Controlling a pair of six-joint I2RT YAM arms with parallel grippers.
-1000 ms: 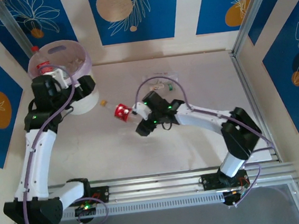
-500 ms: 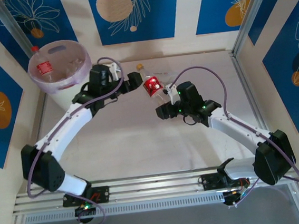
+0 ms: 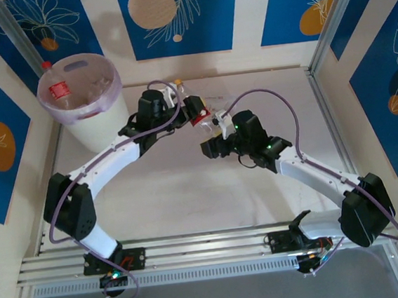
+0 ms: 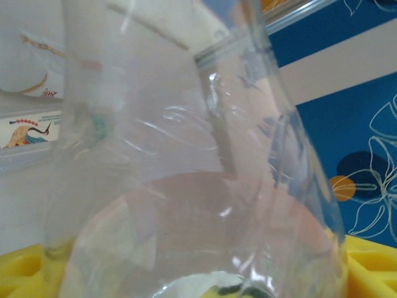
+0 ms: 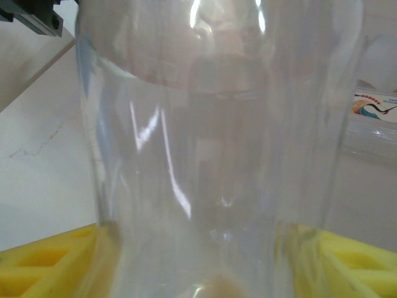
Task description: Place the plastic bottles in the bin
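Overhead, tabletop (image 3: pixel 168 194): pale, bare in the middle; both arms reach over its far half and meet there.
Left arm (image 3: pixel 108 161): stretched from its base toward centre-far. It is the arm on the bin side, so I judge it the one to make the carry.
Right arm (image 3: pixel 314 169): stretched inward from the right, wrist just beside the left wrist.
Bin (image 3: pixel 106 133): far left corner, purple liner folded over the rim, mouth open upward. A red-labelled bottle (image 3: pixel 58 90) lies inside. Approach should come in above the rim, with release over the middle of the mouth.
Left claw (image 3: pixel 188 108): closed about the bottle at a middling width. How firm the bite is, cannot tell.
Right claw (image 3: pixel 214 128): holding the same bottle, also at a middling width.
Handover bottle (image 3: pixel 199 114): clear, red label, held off the tabletop between the two claws, well apart from the bin. Step judged: pass from right to left. Thin wall likely flexes, so squeeze moderately, not hard.
Pads (image 4: pixel 25 273): yellow; in each wrist view the clear wall fills the gap and meets them on both sides. Right should let go only once the left grip is sure, open wide, then back straight off so no pad drags the wall.
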